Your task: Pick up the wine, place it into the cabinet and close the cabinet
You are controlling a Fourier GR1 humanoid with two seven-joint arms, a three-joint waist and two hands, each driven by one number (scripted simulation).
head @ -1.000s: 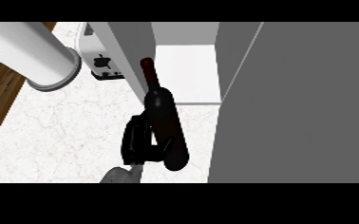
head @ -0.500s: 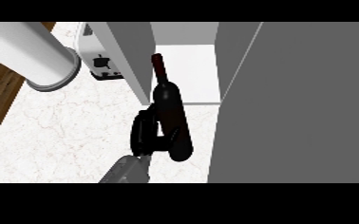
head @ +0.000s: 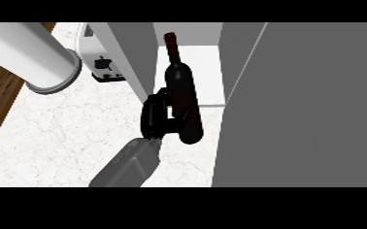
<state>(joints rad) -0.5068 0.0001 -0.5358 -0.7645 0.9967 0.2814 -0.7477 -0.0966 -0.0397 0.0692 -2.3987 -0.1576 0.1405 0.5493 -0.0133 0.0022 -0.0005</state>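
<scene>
The cabinet (head: pixel 301 111) is taking up the right side of the head view: a broad grey panel is filling the right, and a narrower grey panel (head: pixel 132 63) is standing just left of the white opening between them. The cabinet's white floor (head: pixel 208 77) is showing in that gap, ending at a near edge above the marble counter (head: pixel 64 131).

A pale cylinder (head: pixel 36 53) is crossing the upper left corner, its round end facing down toward the counter; which arm it belongs to cannot be told. A strip of brown wood (head: pixel 8 89) is showing at the far left edge.

A grey forearm (head: pixel 129 167) is coming up from the lower edge at centre, ending in a black hand (head: pixel 154 119); which hand this is cannot be told for certain, though it reads as the left hand. Its fingers are curling round the lower body of the wine bottle (head: pixel 180 89), grasping it.

The bottle is standing in the opening, dark body over the near edge of the white floor, red-capped neck pointing far into the cabinet.

A small white appliance (head: pixel 104 65) with dark slots is sitting on the counter, left of the narrow panel.
</scene>
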